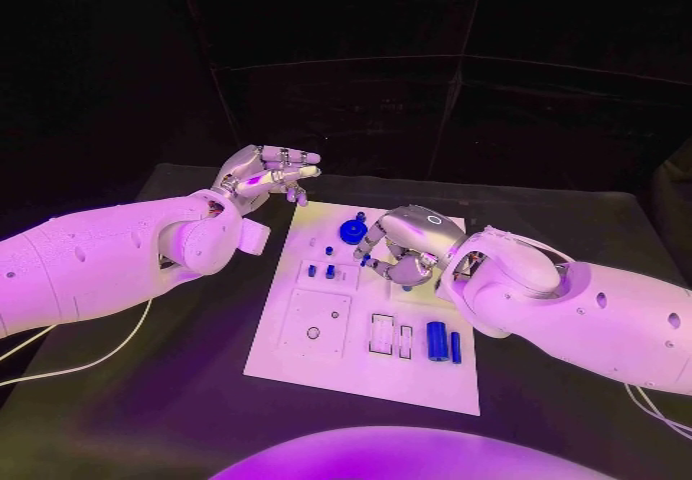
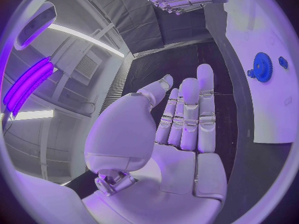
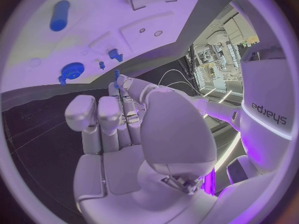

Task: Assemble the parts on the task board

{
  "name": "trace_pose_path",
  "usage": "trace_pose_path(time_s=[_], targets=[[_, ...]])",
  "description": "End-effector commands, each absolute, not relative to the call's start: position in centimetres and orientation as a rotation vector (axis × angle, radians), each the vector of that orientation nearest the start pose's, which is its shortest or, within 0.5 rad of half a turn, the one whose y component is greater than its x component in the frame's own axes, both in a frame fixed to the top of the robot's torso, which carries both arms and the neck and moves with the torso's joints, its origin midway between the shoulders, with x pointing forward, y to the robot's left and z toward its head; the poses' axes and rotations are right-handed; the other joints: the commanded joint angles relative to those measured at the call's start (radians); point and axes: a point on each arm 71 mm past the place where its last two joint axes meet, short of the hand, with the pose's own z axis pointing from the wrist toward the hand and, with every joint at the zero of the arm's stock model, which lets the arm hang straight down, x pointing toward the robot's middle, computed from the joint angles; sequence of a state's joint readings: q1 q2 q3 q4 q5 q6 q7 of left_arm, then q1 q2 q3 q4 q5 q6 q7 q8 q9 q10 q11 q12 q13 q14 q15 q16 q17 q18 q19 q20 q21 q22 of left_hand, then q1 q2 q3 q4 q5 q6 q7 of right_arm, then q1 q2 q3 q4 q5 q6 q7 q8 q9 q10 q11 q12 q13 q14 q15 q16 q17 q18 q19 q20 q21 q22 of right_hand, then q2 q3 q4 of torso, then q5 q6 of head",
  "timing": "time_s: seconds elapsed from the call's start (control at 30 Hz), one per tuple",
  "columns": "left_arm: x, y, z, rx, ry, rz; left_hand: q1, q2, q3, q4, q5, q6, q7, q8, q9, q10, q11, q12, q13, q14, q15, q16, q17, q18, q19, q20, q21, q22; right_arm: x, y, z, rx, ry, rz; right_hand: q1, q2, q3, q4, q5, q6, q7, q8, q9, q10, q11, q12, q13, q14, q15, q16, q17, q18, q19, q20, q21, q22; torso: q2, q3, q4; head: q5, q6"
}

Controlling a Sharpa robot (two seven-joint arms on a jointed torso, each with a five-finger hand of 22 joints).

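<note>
The task board (image 1: 361,360) lies in the middle of the black table (image 1: 173,420), and by the look of it the assembly is partly done. A blue gear (image 1: 352,230) sits near the board's far end with a smaller blue piece (image 1: 361,215) just beyond it, and two small blue pegs (image 1: 320,270) stand in a raised block to the left of the board's centre; these seem to be seated, though the head view cannot confirm how firmly. Near the board's right edge a thick blue cylinder (image 1: 436,341) and a thinner blue pin (image 1: 456,346) lie side by side on the surface, apparently loose and not yet placed, beside two empty rectangular slots (image 1: 391,336); a square plate with a small hole (image 1: 315,325) also looks unfilled. The right hand (image 1: 408,245) hovers well above the middle of the board, fingers curled downward; in the right wrist view a small blue part (image 3: 116,74) shows right at its fingertips (image 3: 124,82), so it may be pinching that piece (whether it truly grips it or merely touches it, I cannot tell). The left hand (image 1: 265,176) is raised off the table beyond the board's far left corner, and the left wrist view shows its palm bare and its fingers (image 2: 190,114) straight, holding nothing. My judgement is that roughly half the job remains: the piece at the right hand needs seating, then the cylinder and pin.
</note>
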State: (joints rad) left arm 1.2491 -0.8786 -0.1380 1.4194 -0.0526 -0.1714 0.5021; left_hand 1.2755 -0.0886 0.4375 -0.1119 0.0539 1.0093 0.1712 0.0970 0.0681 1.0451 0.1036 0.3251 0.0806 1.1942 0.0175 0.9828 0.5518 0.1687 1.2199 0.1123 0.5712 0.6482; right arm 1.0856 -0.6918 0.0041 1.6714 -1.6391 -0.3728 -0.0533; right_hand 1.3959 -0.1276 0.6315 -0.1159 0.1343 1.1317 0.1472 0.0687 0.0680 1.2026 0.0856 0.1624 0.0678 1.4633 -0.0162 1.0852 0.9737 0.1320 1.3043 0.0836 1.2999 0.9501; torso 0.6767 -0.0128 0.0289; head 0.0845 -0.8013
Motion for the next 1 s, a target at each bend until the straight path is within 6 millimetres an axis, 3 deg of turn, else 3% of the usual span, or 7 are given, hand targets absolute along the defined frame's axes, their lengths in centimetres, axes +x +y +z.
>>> trace_pose_path(time_s=[0.03, 0.2, 0.33, 0.6, 0.73, 1.0], targets=[[50.1, 25.1, -18.5, -0.972, 1.406, -1.572, 0.006, 0.005, -0.005, -0.002, -0.003, -0.006, -0.002, 0.001, -0.001, -0.008, -0.003, 0.006, -0.002, -0.007, -0.002, 0.003, -0.002, 0.013, -0.002, 0.0, -0.005, -0.001, 41.5, -7.1, -20.2, -0.397, 1.541, 1.012, -0.001, 0.011, 0.005, -0.001, 0.007, -0.004, 0.003, -0.004, -0.001, 0.011, -0.011, 0.001, 0.002, 0.016, 0.0, 0.005, 0.001, -0.017, 0.008, 0.002, 0.006, 0.001, -0.001, -0.0013, -0.0016, 0.021, -0.007], [50.2, 24.6, -18.5, -0.969, 1.41, -1.578, 0.006, 0.005, -0.005, -0.002, -0.003, -0.006, -0.002, 0.001, -0.001, -0.008, -0.003, 0.006, -0.002, -0.007, -0.002, 0.003, -0.002, 0.013, -0.002, 0.0, -0.005, -0.001, 40.6, -5.4, -22.4, -0.427, 1.631, 1.024, -0.017, 0.007, 0.002, 0.0, 0.007, -0.015, 0.008, -0.006, -0.002, -0.001, -0.006, -0.006, 0.0, 0.014, 0.005, 0.004, -0.002, -0.017, 0.004, 0.005, 0.006, -0.001, 0.0, 0.0024, -0.003, 0.037, -0.014], [50.3, 24.3, -18.5, -0.967, 1.413, -1.583, 0.007, 0.005, -0.006, -0.002, -0.003, -0.007, -0.001, 0.001, -0.001, -0.008, -0.002, 0.007, -0.002, -0.007, -0.002, 0.003, -0.002, 0.013, -0.003, 0.0, -0.005, -0.002, 40.3, -4.5, -23.3, -0.452, 1.657, 1.021, -0.018, 0.008, 0.002, 0.0, 0.008, -0.016, 0.008, -0.006, -0.002, -0.001, -0.006, -0.006, 0.0, 0.015, 0.005, 0.008, 0.004, -0.018, 0.006, 0.005, 0.008, 0.004, 0.0, 0.0008, -0.0012, 0.045, -0.02], [50.3, 23.9, -18.4, -0.963, 1.416, -1.591, 0.007, 0.005, -0.006, -0.002, -0.003, -0.007, -0.001, 0.001, -0.001, -0.008, -0.002, 0.007, -0.002, -0.007, -0.002, 0.003, -0.002, 0.013, -0.003, 0.0, -0.005, -0.002, 40.2, -3.6, -23.9, -0.476, 1.671, 1.01, -0.017, 0.012, 0.004, -0.003, 0.012, -0.016, 0.007, -0.004, -0.001, 0.0, -0.007, -0.005, 0.001, 0.016, 0.005, 0.015, 0.01, -0.02, 0.01, 0.006, 0.013, 0.015, 0.001, -0.0002, -0.001, 0.057, -0.026], [50.3, 23.9, -18.3, -0.962, 1.415, -1.59, 0.007, 0.005, -0.006, -0.002, -0.003, -0.007, -0.001, 0.001, -0.001, -0.008, -0.002, 0.007, -0.002, -0.007, -0.002, 0.003, -0.002, 0.013, -0.003, 0.0, -0.005, -0.002, 40.2, -3.4, -24.1, -0.485, 1.679, 1.008, -0.017, 0.013, 0.004, -0.004, 0.013, -0.016, 0.007, -0.004, -0.001, 0.0, -0.007, -0.005, 0.001, 0.017, 0.005, 0.017, 0.013, -0.02, 0.01, 0.006, 0.015, 0.016, 0.0, 0.0018, -0.0012, 0.065, -0.032], [50.4, 23.9, -18.3, -0.962, 1.415, -1.59, 0.007, 0.006, -0.006, -0.002, -0.003, -0.008, -0.001, 0.0, -0.001, -0.009, -0.002, 0.007, -0.002, -0.008, -0.002, 0.003, -0.003, 0.013, -0.003, 0.0, -0.006, -0.002, 40.2, -3.2, -24.5, -0.507, 1.698, 0.989, -0.017, 0.013, 0.005, -0.004, 0.013, -0.016, 0.007, -0.003, -0.001, 0.001, -0.007, -0.004, 0.001, 0.017, 0.005, 0.017, 0.013, -0.02, 0.011, 0.006, 0.015, 0.017, -0.001, 0.0013, -0.0027, 0.069, -0.037]])
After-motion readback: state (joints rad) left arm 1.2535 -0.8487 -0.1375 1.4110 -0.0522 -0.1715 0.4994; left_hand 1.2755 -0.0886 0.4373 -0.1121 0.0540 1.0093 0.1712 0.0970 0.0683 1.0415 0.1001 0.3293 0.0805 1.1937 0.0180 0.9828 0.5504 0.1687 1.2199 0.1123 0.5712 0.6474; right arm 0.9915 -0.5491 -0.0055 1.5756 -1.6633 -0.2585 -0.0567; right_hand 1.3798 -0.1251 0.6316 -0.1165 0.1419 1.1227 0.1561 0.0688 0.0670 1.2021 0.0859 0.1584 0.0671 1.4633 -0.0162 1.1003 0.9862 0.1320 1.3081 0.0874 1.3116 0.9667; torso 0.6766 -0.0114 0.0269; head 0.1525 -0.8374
